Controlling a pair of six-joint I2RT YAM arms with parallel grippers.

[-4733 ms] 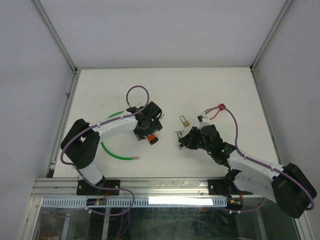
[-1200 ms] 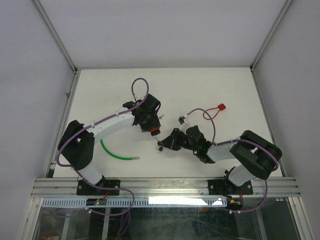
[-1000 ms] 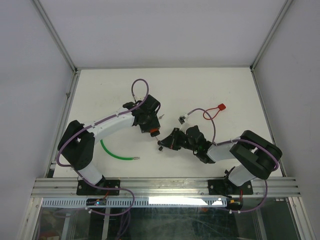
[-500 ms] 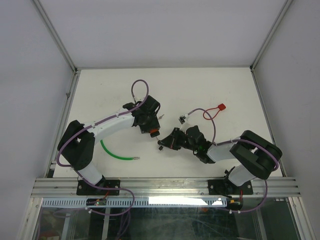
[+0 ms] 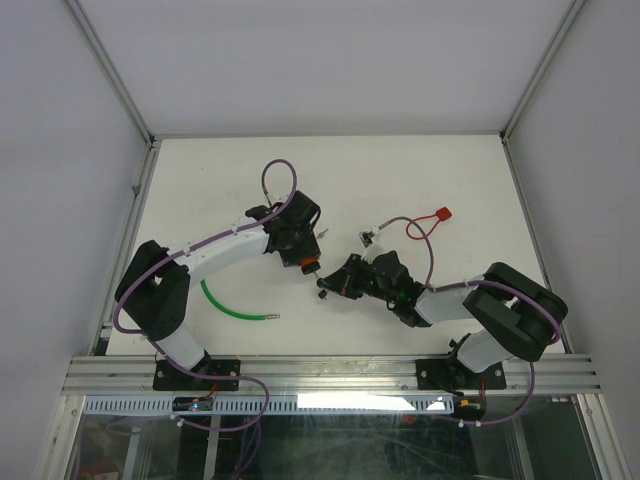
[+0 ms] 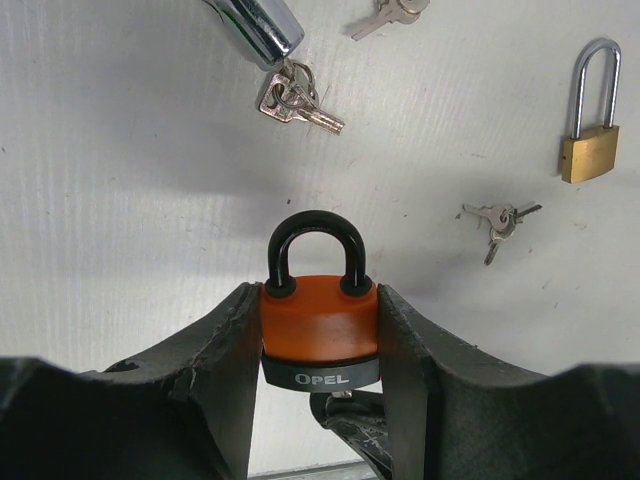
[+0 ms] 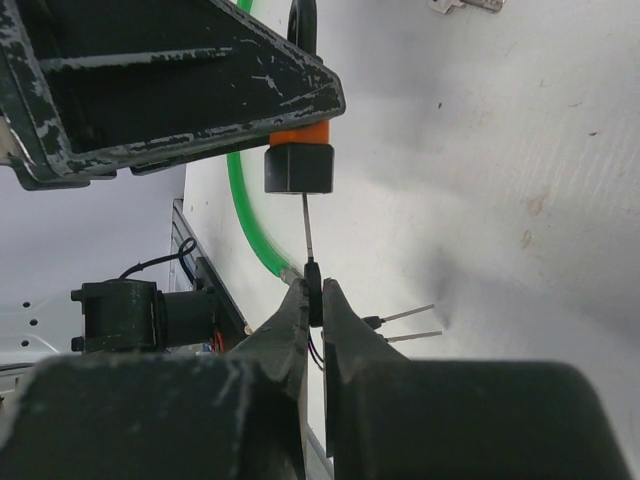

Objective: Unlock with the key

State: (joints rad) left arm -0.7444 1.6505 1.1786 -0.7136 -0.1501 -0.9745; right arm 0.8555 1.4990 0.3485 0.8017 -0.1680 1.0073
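Padlock (image 6: 320,325): orange body, black shackle, black band at the bottom that reads OPEL. You've got it up off the table (image 5: 420,180), near the middle, between your two arms.
Left gripper (image 5: 304,260): clamped on the padlock, one finger on each side of the orange body. The shackle sticks out past the fingertips.
Key (image 7: 307,230): thin blade pointing straight at the lock's black bottom, with the tip touching it dead centre in the right wrist view. You can't tell from here how far in it sits.
Right gripper (image 7: 315,293): pinched tight on the key's dark head, jaws almost touching each other.
Arms: the two grippers meet nose to nose, the right one just below the left one's lock.
Brass padlock (image 6: 590,150): lying flat on the table with its shackle closed, well off to one side in the left wrist view.
Spare keys: one bunch (image 6: 292,100) on a ring just under a shiny metal bar (image 6: 255,25), another small bunch (image 6: 497,218) nearer the brass lock. Both are lying loose.
Green cable (image 5: 225,305): curved on the table beside your left arm, clear of both grippers.
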